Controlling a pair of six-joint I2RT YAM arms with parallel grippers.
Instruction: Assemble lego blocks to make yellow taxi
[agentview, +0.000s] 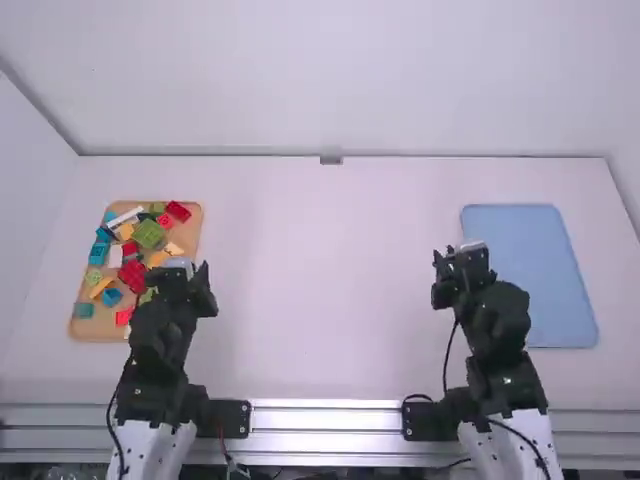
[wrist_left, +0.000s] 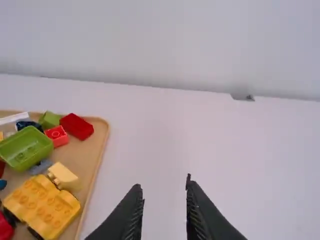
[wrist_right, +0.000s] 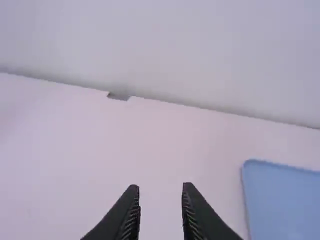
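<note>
The white tabletop (agentview: 325, 270) spreads wide between a tan tray (agentview: 82, 335) on the left and a blue mat (agentview: 530, 275) on the right. Its far edge runs along the foot of a pale, plain back wall (agentview: 330, 75), where a small grey piece (agentview: 331, 160) sits near the middle. Another pale wall (agentview: 30, 170) closes off the left side, and the tabletop's right edge slants outward toward the camera. A silvery metal rail (agentview: 325, 418) crosses the near side, by the arm bases.

The blocks lie loose and jumbled in the tray: teal blocks (agentview: 98, 253) toward its left side, a red block (wrist_left: 76, 126) near its far right corner, and a hollow green block (wrist_left: 25, 150) nearby. Closer in is a yellow block (wrist_left: 42, 207) with round studs and dark wheels at its side; a small yellow block (wrist_left: 66, 178) is just beside it.

The left end effector (agentview: 180, 270) is above the tray's near right part, its fingers slightly apart with the tabletop seen between them. The right end effector (agentview: 463, 258) is just left of the blue mat, above the tabletop, its fingers also slightly parted. The mat is flat, with rounded corners.
</note>
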